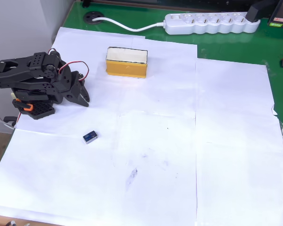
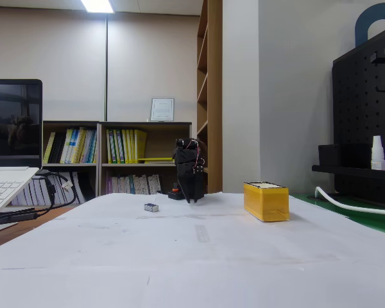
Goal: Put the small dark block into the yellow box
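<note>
Folded black arm (image 2: pixel 190 170) at table's far end; tiny dark block (image 2: pixel 151 207) left of it, mustard-yellow rectangular box (image 2: pixel 266 201) right.

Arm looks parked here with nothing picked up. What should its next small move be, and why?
Probably unfold and swing the gripper out over the small dark block, jaws opened. The arm sits folded and holds nothing, the block lies alone on the white paper apart from the gripper, and the yellow box looks empty.

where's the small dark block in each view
Overhead view: the small dark block lies on the white paper, left of centre, below the folded arm.
Fixed view: it sits on the paper left of the arm.
Shared landmark: the yellow box, apart from the block in both views.
</note>
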